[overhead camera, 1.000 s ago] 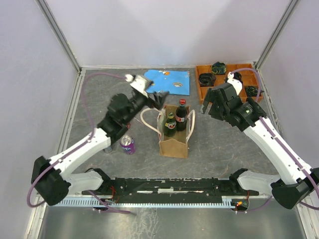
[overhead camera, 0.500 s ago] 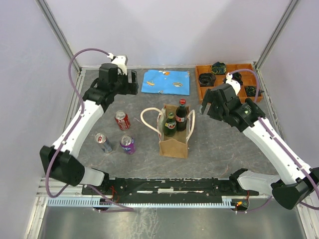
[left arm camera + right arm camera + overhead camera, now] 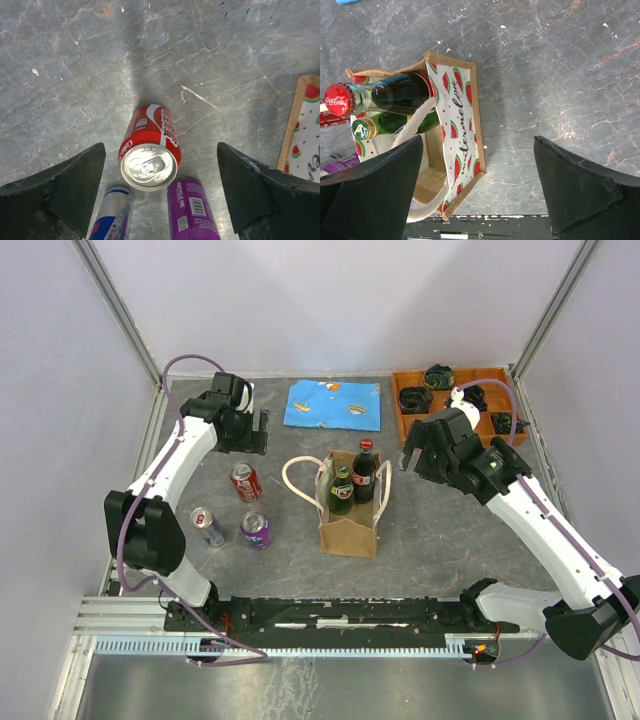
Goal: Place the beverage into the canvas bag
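The canvas bag [image 3: 349, 520] stands upright mid-table with a cola bottle [image 3: 364, 468] and a green bottle [image 3: 341, 489] inside. Left of it are three beverage cans: a red one [image 3: 245, 482] upright, a silver-blue one [image 3: 207, 527] and a purple one [image 3: 256, 530]. My left gripper [image 3: 254, 430] hovers open behind the red can [image 3: 150, 150], which shows between its wide-apart fingers, untouched. My right gripper [image 3: 416, 454] hangs open to the right of the bag [image 3: 462, 125], holding nothing. The bottles [image 3: 395, 92] stand upright inside the bag.
A blue cloth [image 3: 333, 405] lies at the back centre. An orange tray [image 3: 417, 380] with dark items sits at the back right. White rope handles [image 3: 296, 480] loop out from the bag's left and right sides. Walls enclose the table.
My left arm has swung from the bag's top to the back left, over the cans, and its jaws have widened. The right arm has not moved.
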Robot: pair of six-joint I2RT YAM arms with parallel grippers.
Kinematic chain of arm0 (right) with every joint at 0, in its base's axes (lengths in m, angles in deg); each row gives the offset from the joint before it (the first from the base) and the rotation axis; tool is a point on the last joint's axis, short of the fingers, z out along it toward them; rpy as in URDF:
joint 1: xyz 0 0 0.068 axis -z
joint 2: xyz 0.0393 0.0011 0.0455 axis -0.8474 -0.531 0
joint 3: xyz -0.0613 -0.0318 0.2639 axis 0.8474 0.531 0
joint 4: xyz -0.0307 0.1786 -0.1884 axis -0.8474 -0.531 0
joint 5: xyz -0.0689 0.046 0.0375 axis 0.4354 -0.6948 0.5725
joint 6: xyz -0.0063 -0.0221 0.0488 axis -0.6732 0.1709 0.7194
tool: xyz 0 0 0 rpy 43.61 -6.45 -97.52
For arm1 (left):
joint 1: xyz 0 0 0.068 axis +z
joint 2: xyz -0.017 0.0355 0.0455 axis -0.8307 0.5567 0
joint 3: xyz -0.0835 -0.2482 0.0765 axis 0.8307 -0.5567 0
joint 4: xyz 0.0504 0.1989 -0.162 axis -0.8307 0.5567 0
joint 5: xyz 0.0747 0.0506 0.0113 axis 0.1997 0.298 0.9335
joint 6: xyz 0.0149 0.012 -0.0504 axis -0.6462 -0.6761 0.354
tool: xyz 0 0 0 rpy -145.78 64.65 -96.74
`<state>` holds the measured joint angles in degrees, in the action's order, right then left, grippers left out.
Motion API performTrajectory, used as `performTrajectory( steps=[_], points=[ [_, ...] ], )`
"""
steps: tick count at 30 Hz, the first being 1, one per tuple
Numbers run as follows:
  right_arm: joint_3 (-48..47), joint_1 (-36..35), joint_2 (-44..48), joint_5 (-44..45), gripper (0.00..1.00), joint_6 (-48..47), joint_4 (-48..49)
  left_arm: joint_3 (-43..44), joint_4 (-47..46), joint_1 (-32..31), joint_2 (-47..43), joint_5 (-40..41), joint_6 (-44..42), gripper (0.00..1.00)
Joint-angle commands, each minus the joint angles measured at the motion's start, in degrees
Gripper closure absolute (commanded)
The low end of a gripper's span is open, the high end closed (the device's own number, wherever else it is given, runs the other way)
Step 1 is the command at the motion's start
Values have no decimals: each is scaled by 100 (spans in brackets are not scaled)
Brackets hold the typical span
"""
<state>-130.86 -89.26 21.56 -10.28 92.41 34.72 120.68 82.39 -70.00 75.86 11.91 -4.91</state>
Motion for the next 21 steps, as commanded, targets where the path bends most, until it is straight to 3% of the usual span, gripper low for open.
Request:
performTrajectory(
  steps=[1, 15, 21],
  points=[
    [36, 39, 70, 6, 1, -56, -6, 51, 246, 62, 56, -101, -297, 2],
    [121, 73, 145, -51, 1, -23, -77, -556, 332, 70, 259, -191, -393, 2],
    [189, 75, 254, -16, 1, 18, -136, -660, 259, 73, 326, -173, -392, 9]
  ],
)
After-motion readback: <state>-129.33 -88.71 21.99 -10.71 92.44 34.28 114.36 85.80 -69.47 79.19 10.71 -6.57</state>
